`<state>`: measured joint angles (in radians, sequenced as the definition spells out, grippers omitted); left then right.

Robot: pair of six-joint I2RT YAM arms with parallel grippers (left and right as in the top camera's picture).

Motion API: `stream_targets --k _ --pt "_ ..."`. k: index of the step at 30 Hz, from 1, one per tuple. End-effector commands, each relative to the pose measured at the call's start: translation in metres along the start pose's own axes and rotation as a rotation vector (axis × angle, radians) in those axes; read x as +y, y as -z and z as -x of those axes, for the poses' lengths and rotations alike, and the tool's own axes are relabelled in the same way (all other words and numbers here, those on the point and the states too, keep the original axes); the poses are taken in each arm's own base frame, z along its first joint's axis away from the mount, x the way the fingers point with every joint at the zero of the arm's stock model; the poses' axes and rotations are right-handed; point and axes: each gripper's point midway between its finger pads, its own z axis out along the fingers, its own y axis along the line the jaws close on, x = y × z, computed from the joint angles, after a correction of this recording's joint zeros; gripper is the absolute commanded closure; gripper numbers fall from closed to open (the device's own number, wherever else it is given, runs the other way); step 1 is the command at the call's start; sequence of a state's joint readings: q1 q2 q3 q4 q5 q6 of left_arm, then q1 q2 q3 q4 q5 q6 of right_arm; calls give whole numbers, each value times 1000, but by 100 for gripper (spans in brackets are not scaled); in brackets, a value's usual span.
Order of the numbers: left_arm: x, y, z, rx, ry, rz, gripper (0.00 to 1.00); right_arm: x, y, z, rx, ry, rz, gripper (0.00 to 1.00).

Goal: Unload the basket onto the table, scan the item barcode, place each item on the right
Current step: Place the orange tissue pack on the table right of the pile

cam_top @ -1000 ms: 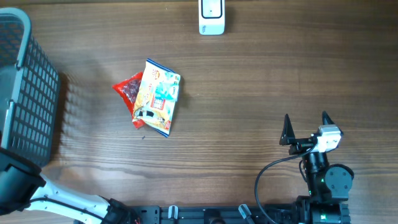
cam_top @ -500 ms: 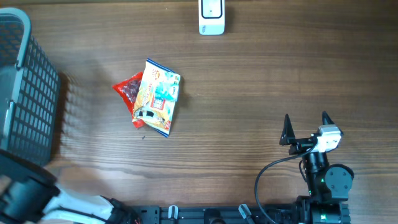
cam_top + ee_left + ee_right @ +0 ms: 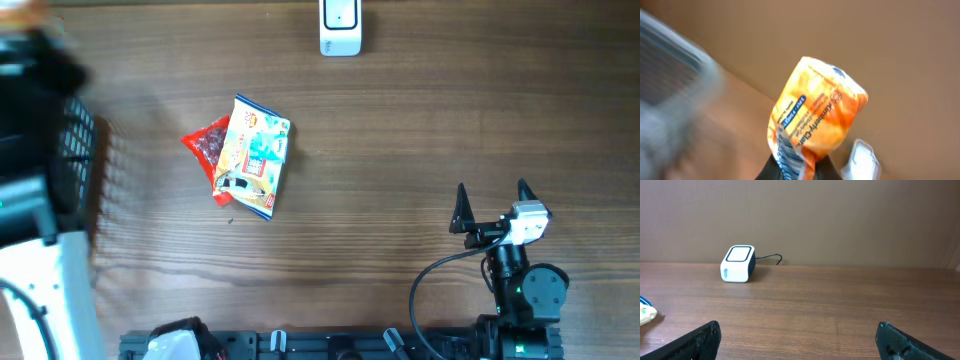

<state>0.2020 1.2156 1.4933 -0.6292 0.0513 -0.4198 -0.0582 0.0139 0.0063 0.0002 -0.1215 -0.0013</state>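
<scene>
Left arm (image 3: 45, 290) now over basket (image 3: 80, 150) — blurred

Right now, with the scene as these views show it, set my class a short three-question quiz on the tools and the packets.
1. True or false: the right tool stands open and empty.
2. The left tool is shut on: A) an orange packet; B) a spoon; C) nothing.
3. Which lies on top, the yellow packet or the red packet?
Key: 1 true; 2 A; 3 the yellow packet.
</scene>
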Motion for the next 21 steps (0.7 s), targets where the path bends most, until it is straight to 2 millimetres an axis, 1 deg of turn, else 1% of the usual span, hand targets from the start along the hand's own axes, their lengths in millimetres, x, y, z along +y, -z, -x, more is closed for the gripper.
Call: stream_targets --k 1,2,3,4,5,6,7,9,10,11,12,13,14,15,16,18,19,21 --pt "-53 -22 -119 410 -43 -108 96 -5 0 2 -8 -7 -24 0" --pt "-58 -28 -157 526 -92 -95 96 -5 0 2 -8 -7 -24 0" --pt "-57 -37 -214 685 -159 -40 96 -5 0 2 -8 -8 -24 0" --pt "-55 -40 -233 734 -183 -18 96 -5 0 2 -8 -7 -24 0" --pt "-51 -47 -264 811 -222 19 96 -5 0 2 -8 -7 -24 0" --pt "-46 -52 -286 865 -251 49 96 -5 0 2 -8 -7 -24 0" --pt "-39 -62 -321 948 -294 97 96 -5 0 2 -8 -7 -24 0" --pt "-26 -76 -356 1018 -329 153 96 -5 0 2 -8 -7 -24 0" --pt "-17 -83 -367 1035 -346 189 96 -5 0 2 -8 -7 -24 0" --pt "1 -92 -381 1052 -373 265 96 -5 0 2 -8 -8 -24 0" --pt "11 -97 -390 1069 -384 298 95 -5 0 2 -8 -8 -24 0" --pt "18 -99 -397 1088 -386 315 78 -5 0 2 -8 -7 -24 0" --pt "22 -100 -401 1101 -387 328 51 -5 0 2 -8 -7 -24 0" --pt "24 -100 -403 1108 -388 334 22 -5 0 2 -8 -7 -24 0" --pt "25 -100 -402 1108 -387 335 9 -5 0 2 -8 -7 -24 0" --pt "15 -100 -395 1095 -378 302 4 -5 0 2 -8 -7 -24 0" --pt "6 -99 -390 1095 -362 273 3 -5 0 2 -8 -8 -24 0" --pt "-22 -94 -375 1092 -309 175 3 -5 0 2 -8 -8 -24 0"
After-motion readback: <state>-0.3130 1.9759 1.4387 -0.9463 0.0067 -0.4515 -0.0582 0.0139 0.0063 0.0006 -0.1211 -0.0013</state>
